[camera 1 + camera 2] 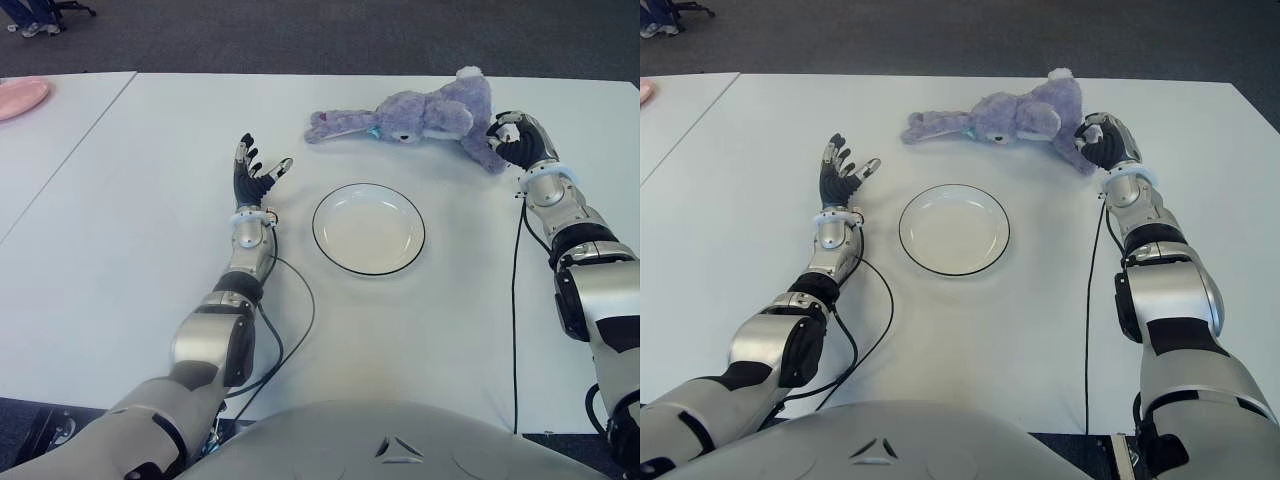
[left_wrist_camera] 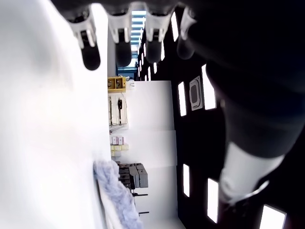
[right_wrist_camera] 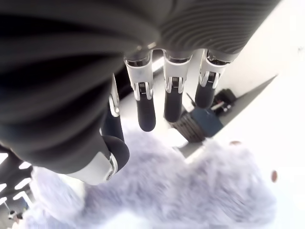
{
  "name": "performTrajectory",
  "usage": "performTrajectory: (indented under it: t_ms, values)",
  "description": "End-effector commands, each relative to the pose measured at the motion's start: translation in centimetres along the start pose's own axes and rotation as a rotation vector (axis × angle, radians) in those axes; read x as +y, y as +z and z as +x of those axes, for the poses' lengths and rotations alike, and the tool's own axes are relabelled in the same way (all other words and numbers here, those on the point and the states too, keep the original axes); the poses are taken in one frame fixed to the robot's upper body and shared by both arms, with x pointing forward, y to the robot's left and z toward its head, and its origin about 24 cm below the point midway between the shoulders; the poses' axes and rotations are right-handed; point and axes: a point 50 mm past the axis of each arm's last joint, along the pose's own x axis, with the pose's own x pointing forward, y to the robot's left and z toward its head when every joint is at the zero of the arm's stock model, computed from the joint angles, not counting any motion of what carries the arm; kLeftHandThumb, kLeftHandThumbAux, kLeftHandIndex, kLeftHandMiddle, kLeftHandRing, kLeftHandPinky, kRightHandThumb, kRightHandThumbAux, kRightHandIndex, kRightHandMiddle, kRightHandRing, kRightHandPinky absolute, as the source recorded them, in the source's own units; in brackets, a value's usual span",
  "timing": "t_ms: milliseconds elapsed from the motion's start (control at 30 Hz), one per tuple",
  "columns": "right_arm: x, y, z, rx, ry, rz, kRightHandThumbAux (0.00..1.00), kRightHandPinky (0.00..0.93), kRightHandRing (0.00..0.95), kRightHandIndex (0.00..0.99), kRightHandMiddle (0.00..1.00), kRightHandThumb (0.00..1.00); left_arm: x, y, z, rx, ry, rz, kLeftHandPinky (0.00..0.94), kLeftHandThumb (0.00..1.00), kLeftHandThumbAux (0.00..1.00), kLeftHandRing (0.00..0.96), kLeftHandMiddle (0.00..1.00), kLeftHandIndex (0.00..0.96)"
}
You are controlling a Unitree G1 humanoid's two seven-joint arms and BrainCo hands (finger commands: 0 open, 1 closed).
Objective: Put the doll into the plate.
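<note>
The right hand (image 1: 512,140) is positioned at the far right of the white table (image 1: 120,250), against the near right end of the purple plush doll (image 1: 420,115). In the right wrist view its fingers (image 3: 146,112) hang partly extended above the fur with visible gaps between them, and the thumb is bent down beside the plush; the eye views show the hand touching a limb of the doll, but a closed grasp cannot be confirmed, so the hold state cannot be told. The doll lies flat on the table at roughly 1 o'clock from the plate (image 1: 368,228), extended left to right, with one end pointing toward the table centre and the bulkier end next to the right hand. The doll is outside the plate and apart from its rim. The plate is round, white, with a dark rim, and sits near the table centre between the two forearms. The left hand (image 1: 255,178) is at 9 o'clock from the plate, just beside it, palm facing inward with fingers spread and holding nothing. A pink object (image 1: 20,97) sits at the far left, on an adjoining table.
</note>
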Motion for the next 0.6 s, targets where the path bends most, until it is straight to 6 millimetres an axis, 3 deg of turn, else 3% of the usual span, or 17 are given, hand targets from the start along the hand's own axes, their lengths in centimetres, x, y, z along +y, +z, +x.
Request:
performTrajectory:
  t_ms: [33,600]
  values:
    - [3.5,-1.7,-1.4,0.097,0.136,0.001,0.729,0.059,0.096,0.422,0.176,0.683,0.4,-10.8,-11.0,0.500,-0.040,0.025,0.113,0.000,0.734,0.083,0.076,0.059]
    - [8.4,-2.4,-3.3,0.226,0.250,0.087,0.730,0.002,0.025,0.419,0.099,0.681,0.9,-10.8,-11.2,0.489,-0.041,0.029,0.114,0.000,0.647,0.081,0.077,0.052]
